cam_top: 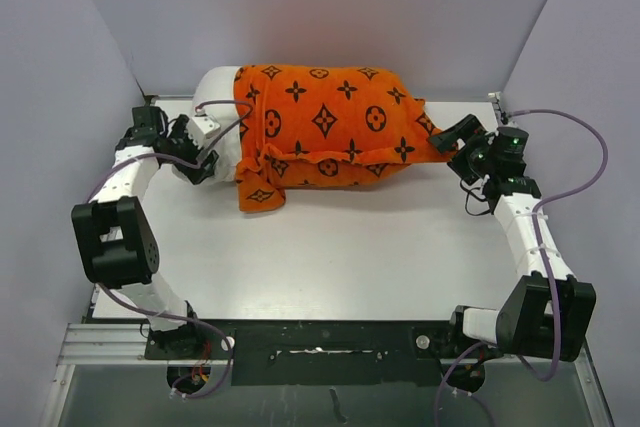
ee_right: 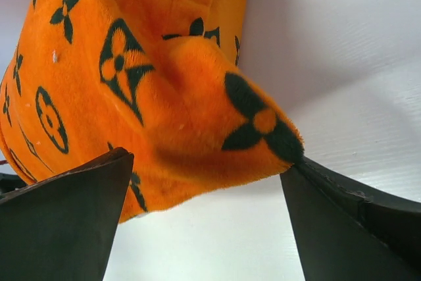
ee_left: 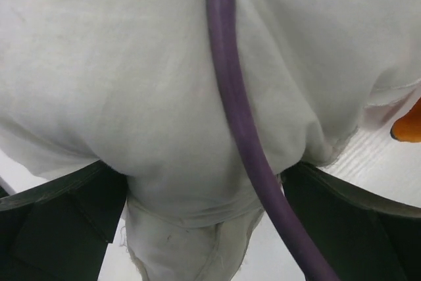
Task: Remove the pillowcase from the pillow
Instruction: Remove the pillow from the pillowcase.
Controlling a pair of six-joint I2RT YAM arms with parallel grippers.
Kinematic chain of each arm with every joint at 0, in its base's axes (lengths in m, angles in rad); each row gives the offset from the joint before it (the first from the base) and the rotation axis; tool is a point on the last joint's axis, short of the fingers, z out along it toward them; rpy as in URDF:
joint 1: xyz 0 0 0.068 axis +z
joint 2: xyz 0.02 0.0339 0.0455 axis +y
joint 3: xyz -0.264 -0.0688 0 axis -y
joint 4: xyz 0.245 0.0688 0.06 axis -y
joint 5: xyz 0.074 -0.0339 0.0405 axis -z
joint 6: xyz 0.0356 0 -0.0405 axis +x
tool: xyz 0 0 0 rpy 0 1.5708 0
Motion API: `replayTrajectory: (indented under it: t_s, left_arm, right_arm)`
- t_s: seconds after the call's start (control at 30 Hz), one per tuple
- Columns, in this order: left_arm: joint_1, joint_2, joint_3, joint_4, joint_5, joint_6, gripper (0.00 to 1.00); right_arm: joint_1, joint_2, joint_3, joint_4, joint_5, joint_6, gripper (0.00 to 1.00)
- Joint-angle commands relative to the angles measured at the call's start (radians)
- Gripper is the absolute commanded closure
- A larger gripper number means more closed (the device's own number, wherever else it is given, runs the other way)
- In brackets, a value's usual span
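Observation:
The orange pillowcase (cam_top: 330,117) with black motifs covers most of the pillow (cam_top: 212,87), which lies along the back of the table. Only the pillow's white left end shows bare. My left gripper (cam_top: 205,152) is at that bare end. In the left wrist view the left gripper (ee_left: 204,182) is open, with a seamed white corner of the pillow (ee_left: 118,64) bulging between its wide-set fingers. My right gripper (cam_top: 450,137) is at the cover's right end. It is open (ee_right: 207,182), and a corner of the pillowcase (ee_right: 164,97) hangs between the fingers, its tip touching the right finger (ee_right: 342,222).
The white table (cam_top: 350,247) is boxed in by grey walls at the back and both sides. A purple cable (ee_left: 237,97) runs across the left wrist view in front of the pillow. A sliver of orange cloth (ee_left: 409,126) shows at that view's right edge.

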Motion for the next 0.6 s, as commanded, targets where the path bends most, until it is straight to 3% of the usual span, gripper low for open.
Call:
replayTrajectory:
  t_s: [0.0, 0.07, 0.13, 0.17, 0.57]
  left_arm:
    - [-0.054, 0.119, 0.037, 0.053, 0.008, 0.011, 0.10]
    - [-0.059, 0.164, 0.063, 0.049, 0.000, 0.018, 0.33]
    - [-0.066, 0.198, 0.095, 0.015, -0.014, 0.046, 0.84]
    - [-0.071, 0.204, 0.105, 0.011, -0.034, 0.049, 1.00]
    - [-0.032, 0.066, -0.066, 0.176, -0.160, 0.108, 1.00]
  right_arm:
    - [0.000, 0.016, 0.065, 0.087, -0.034, -0.008, 0.02]
    - [0.001, 0.024, 0.075, 0.094, -0.039, -0.012, 0.02]
    - [0.000, 0.032, 0.080, 0.101, -0.044, -0.008, 0.02]
    - [0.002, 0.035, 0.081, 0.107, -0.049, -0.003, 0.02]
    - [0.035, 0.060, 0.063, 0.179, -0.034, 0.081, 0.02]
